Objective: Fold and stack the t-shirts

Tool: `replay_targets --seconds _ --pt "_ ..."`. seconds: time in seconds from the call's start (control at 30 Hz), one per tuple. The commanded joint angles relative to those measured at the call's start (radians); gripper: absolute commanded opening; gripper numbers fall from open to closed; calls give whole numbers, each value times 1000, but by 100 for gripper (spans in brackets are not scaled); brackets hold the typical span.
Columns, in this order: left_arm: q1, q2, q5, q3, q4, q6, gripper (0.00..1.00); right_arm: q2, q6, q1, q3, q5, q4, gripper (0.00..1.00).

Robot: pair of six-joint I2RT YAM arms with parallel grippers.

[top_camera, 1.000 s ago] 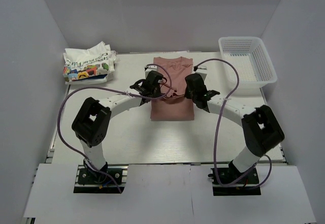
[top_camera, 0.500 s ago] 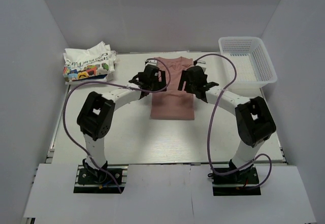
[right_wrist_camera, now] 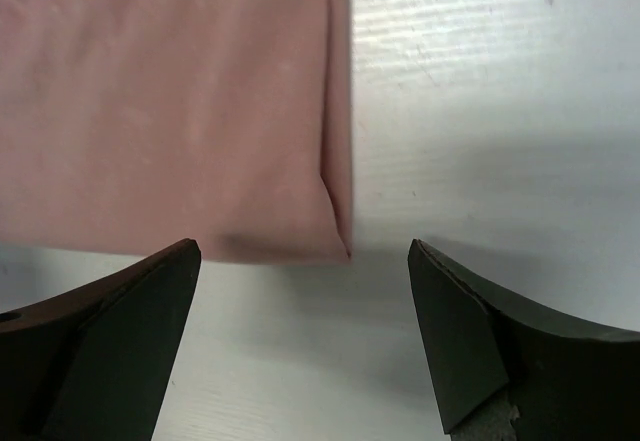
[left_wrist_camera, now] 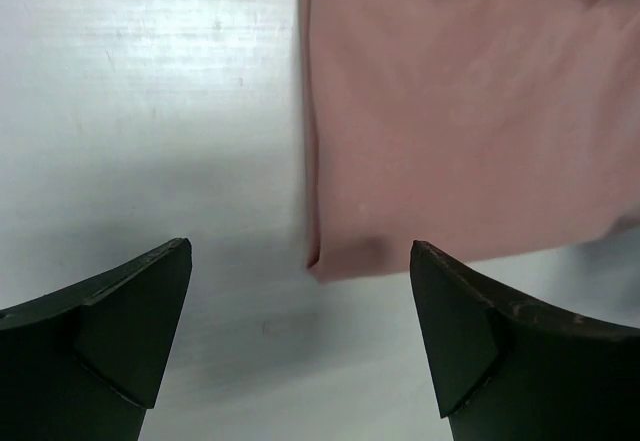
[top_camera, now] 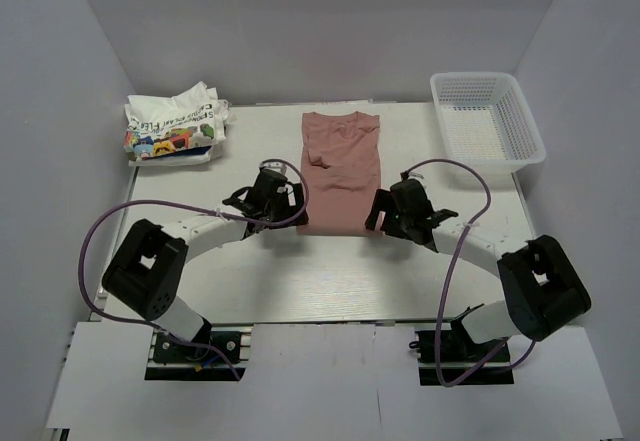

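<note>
At the far left corner of the desk (top_camera: 300,271) the white t-shirt (top_camera: 175,126) lies folded on top of a stack of t-shirts, print showing. It looks already folded and is parked out of the way while the next one gets worked on.

The left arm sits low, elbow swung out to the left and forearm reaching in across the desk. Its left end effector (top_camera: 268,195) stands spread wide with nothing in it. From the left wrist camera, the left end effector (left_wrist_camera: 300,261) brackets the near-left corner of the pink cloth, which lies flat on the desk between the dark fingers (left_wrist_camera: 130,321), apart from both.

The pink t-shirt (top_camera: 340,166) lies mid-desk as a long narrow strip, collar at the far end and hem towards the arms. Its side edges look doubled under, so I'd say the sleeves are already folded in and a hem-to-collar fold comes next.

That would explain the mirrored pose. The right arm is bent out to the right, also low, and its right end effector (top_camera: 393,211) is wide open and empty. Its own camera shows the right end effector (right_wrist_camera: 300,256) framing the near-right corner of the pink t-shirt (right_wrist_camera: 160,91) without touching it.

The white basket (top_camera: 522,126) stands at the far right, well apart.
</note>
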Motion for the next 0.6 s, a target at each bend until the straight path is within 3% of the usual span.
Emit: replay_targets --seconds 0.0,0.13,0.27,0.37,0.4,0.47,0.57 --pt "-2 6 63 -22 54 -40 100 -30 81 -5 -30 -9 40 90" --pt "-2 58 101 -13 85 -40 98 2 82 -12 -43 -8 42 90" --pt "-18 89 119 -13 96 -31 82 33 82 -12 -49 -54 80 83" --pt "-18 89 139 -70 122 -31 62 46 81 -12 -61 -88 92 82" --pt "-18 89 139 -83 148 -31 55 49 81 -10 -67 -102 89 78" --pt "-18 89 148 -101 157 -31 50 53 84 -7 -81 -111 97 74" --pt "-18 98 171 -101 171 -31 38 54 93 -8 -101 -148 123 56"
